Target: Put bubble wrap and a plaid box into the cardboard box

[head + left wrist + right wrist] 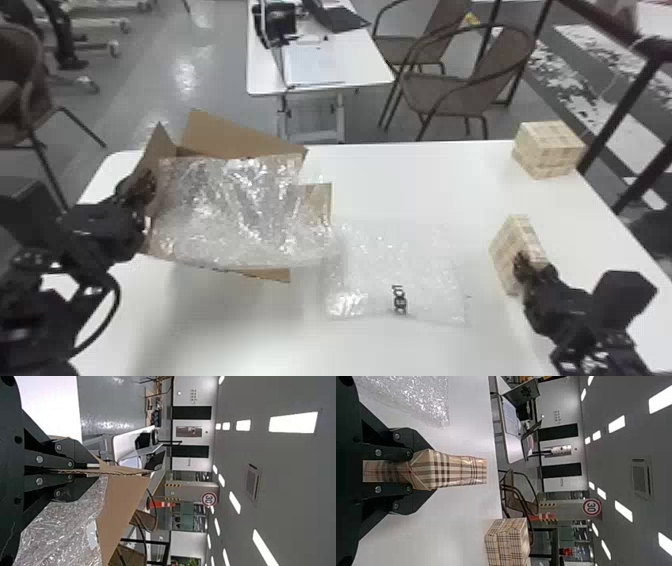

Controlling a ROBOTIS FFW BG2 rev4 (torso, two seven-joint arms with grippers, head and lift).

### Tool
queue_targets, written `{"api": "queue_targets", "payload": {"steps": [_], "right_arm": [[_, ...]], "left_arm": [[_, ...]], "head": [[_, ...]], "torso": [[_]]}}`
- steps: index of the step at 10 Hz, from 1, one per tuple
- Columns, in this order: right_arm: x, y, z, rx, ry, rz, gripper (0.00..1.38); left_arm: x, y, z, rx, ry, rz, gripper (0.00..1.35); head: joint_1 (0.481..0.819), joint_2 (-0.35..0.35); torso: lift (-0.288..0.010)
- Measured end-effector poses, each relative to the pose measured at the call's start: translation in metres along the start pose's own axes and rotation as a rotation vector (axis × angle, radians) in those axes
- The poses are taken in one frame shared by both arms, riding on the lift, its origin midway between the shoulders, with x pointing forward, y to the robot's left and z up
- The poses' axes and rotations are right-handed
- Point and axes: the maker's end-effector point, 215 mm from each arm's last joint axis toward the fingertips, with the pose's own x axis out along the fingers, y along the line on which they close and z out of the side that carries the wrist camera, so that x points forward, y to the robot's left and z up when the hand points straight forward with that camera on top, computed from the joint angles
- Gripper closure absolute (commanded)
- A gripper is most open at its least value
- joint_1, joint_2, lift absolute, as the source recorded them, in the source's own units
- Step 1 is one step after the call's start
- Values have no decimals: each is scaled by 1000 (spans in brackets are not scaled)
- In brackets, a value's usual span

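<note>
The open cardboard box [316, 200] stands at the table's left, with bubble wrap [235, 215] bulging over its opening and hiding the inside. At its left side is my left gripper [142, 187]; in the left wrist view, my left gripper [85, 471] is shut on a cardboard flap [123, 494]. My right gripper [525, 267] is at the table's right with a plaid box [517, 235]; in the right wrist view, my right gripper [421, 471] is shut on that plaid box [459, 471], one finger along each side.
Another sheet of bubble wrap [400, 270] lies flat on the white table [400, 185], right of the cardboard box. Stacked plaid boxes [550, 150] stand at the far right corner. Chairs and a second table [350, 75] stand beyond the far edge.
</note>
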Motion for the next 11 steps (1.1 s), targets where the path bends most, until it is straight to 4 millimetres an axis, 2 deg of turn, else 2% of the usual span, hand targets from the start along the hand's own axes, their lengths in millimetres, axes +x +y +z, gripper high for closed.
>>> {"api": "queue_targets", "payload": {"steps": [2,3,4,6,7,9,11], "right_arm": [[-2,2,9,11,-23,-1,1067],[-2,7,23,20,-45,7,1067],[1,20,45,24,-72,38,1067],[16,69,96,48,-107,180,1067],[25,101,118,75,-109,283,1067],[41,163,163,98,-130,455,1067],[46,229,203,106,-153,626,1067]], "left_arm": [[0,0,-1,1,2,0,1223],[0,0,-1,2,3,0,1223],[0,-1,-1,3,4,-1,1223],[1,-2,-2,5,7,-3,1223],[2,-4,-2,5,7,-5,1223],[4,-6,-2,6,8,-10,1223],[6,-10,-3,6,13,-16,1223]], "head": [[695,-5],[695,-3],[695,7],[695,44],[695,77],[652,137],[619,184]], "torso": [[-109],[-109],[-109],[-109],[-109],[-109],[-108]]}}
